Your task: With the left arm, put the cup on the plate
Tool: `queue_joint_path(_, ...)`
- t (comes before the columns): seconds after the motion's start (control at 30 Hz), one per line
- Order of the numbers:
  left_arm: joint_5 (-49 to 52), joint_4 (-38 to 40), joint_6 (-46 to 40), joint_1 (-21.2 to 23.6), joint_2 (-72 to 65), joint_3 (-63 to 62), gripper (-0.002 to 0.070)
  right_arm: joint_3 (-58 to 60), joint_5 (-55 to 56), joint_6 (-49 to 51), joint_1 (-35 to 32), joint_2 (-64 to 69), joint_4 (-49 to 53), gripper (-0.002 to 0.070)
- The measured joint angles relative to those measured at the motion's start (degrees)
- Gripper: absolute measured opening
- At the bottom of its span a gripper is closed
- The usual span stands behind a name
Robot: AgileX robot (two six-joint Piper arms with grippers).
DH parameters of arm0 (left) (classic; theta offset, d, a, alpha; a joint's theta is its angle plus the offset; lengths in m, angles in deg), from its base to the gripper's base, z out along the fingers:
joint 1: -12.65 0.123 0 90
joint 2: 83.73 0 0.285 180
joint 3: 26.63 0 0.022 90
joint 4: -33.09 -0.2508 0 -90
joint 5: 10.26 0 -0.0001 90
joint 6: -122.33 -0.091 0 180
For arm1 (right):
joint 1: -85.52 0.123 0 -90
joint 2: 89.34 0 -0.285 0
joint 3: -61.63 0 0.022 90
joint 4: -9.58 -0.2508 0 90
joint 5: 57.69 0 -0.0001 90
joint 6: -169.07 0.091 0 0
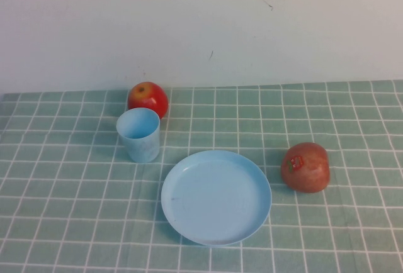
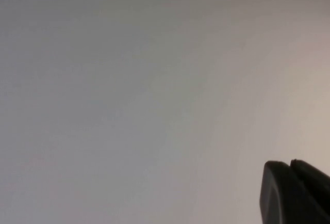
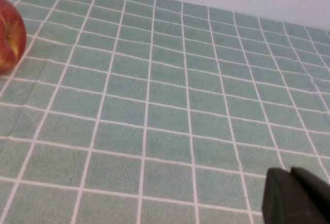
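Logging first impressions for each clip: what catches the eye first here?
A light blue plate lies mid-table on the green checked cloth, with a matching cup upright behind it to the left. A red apple sits behind the cup, another right of the plate. Only a corner of each gripper, left gripper and right gripper, shows.

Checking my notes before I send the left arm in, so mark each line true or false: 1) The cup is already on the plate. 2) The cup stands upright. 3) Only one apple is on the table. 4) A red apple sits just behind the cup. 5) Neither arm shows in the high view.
1) False. The cup stands on the cloth, beside the plate on its far left.
2) True, mouth up.
3) False. There are two: a red apple and a stickered apple right of the plate.
4) True.
5) True. The left gripper and right gripper show only as a corner of each wrist view.
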Motion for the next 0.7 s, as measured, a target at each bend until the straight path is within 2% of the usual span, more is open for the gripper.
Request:
queue_joint_path(0.07, -0.63, 0.72, 2.13, 0.00, 0.09, -2.81, -0.0001, 0.00, 0.00, 0.00, 0.00, 0.00, 0.00, -0.0002)
queue_joint_path(0.13, 3.82, 0.96, 3.06, 0.00, 0.09, -7.90, -0.0001, 0.00, 0.00, 0.00, 0.00, 0.00, 0.00, -0.0002)
queue_joint_path(0.27, 24.59, 1.09, 3.81, 0.00, -0.80, -22.94, -0.0001, 0.00, 0.00, 0.00, 0.00, 0.00, 0.00, -0.0002)
queue_joint_path(0.47, 44.19, 2.06, 3.94, 0.00, -12.13, -41.42, -0.0001, 0.00, 0.00, 0.00, 0.00, 0.00, 0.00, -0.0002)
queue_joint_path(0.7, 61.24, 3.38, 3.22, 0.00, -21.45, -45.66, -0.0001, 0.00, 0.00, 0.00, 0.00, 0.00, 0.00, -0.0002)
